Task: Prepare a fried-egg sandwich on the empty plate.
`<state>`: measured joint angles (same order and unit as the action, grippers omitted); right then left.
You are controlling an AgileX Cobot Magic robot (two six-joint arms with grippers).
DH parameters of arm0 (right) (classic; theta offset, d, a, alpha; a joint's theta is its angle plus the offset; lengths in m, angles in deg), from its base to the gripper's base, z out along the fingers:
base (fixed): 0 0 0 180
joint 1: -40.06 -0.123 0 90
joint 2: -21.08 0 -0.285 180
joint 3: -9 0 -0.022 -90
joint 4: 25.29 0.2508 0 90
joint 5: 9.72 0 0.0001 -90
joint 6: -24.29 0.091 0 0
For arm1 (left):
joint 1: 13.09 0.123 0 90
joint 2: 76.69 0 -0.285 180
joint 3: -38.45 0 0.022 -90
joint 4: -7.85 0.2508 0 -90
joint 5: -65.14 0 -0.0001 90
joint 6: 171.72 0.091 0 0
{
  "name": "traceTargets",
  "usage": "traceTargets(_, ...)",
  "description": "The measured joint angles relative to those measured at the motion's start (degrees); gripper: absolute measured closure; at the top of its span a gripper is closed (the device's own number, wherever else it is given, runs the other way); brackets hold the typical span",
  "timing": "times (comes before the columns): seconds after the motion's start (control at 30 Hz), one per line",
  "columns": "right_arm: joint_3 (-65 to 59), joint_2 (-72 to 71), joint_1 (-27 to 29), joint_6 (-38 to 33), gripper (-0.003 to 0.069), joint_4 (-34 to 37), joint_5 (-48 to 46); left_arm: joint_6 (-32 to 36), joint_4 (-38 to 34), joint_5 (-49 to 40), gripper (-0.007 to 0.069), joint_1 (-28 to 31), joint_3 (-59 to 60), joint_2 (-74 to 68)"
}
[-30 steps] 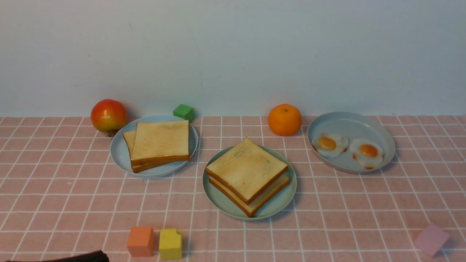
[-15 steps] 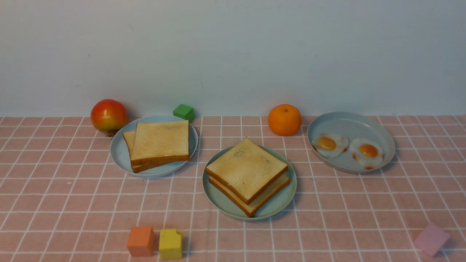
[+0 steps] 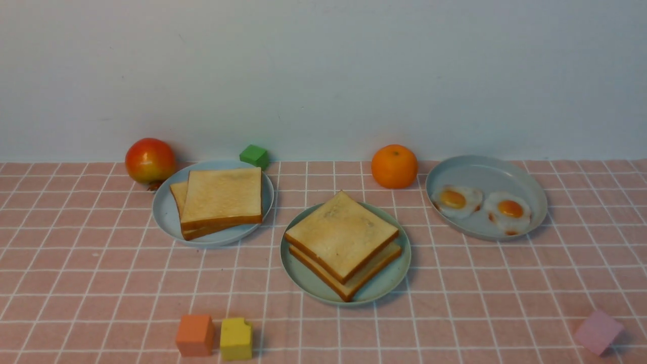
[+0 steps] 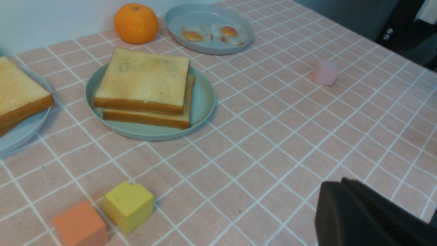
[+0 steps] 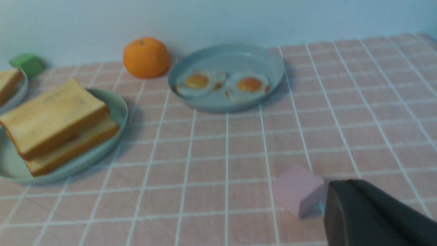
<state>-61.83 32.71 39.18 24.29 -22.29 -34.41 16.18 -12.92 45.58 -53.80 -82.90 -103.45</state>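
Left to right across the worktop (image 3: 455, 283): far left sat an apple (image 3: 150, 160), then a pale blue plate (image 3: 164, 215) w/ the spare toast pile (image 3: 221, 199), a green block (image 3: 255, 155) just behind it. Nearer, an orange block (image 3: 194, 334) & a yellow block (image 3: 236, 338) side by side. In the centre stood the mint-green plate (image 3: 389, 283), carrying the sandwich (image 3: 342, 241): two toast slices stacked, top one slightly offset from the lower. No egg showed between them from any view, so I couldn't tell if it was inside; only two eggs (image 3: 481, 205) lay in the grey dish (image 3: 485, 172) far right, which suggests the third was used. Judged that way, the build looked done, nothing obviously left. The stack was square, so no real long axis; it sat rotated diamond-wise, one corner pointing near, one far. An orange (image 3: 395, 166) sat between plate & dish; a pink block (image 3: 598, 331) near right. Left fingers (image 4: 362, 212) were closed, holding nothing, high over the near worktop, well apart from the plate. Right fingers (image 5: 362, 208) likewise closed & empty, well above the worktop.
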Motion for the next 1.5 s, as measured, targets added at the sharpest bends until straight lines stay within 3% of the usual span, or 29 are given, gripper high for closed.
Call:
traceTargets(0.1, -7.2, -3.6, 0.6, 0.0, 0.0661, 0.4, 1.2, 0.0, 0.0, 0.0, 0.0613, 0.0, 0.0, 0.0)
traceTargets(1.13, -7.4, -4.6, 0.7, 0.0, 0.0658, 1.6, 1.1, 0.1, 1.1, -0.5, 0.0608, 0.0, 0.0, -0.1)
traceTargets(1.23, -7.4, -4.6, 0.7, 0.0, 0.0658, 1.6, 1.2, -1.7, 3.7, 1.3, 0.0612, 2.0, 1.0, 0.6)
traceTargets(1.33, -7.4, -4.6, 0.7, 0.0, 0.0655, 1.6, 1.2, -7.9, 6.3, 6.6, 0.0612, 10.2, 3.8, 5.0)
traceTargets(1.5, -7.4, -4.6, 0.7, 0.0, 0.0653, 1.6, 1.2, -14.2, 10.0, 8.2, 0.0612, 24.3, 9.3, 13.4)
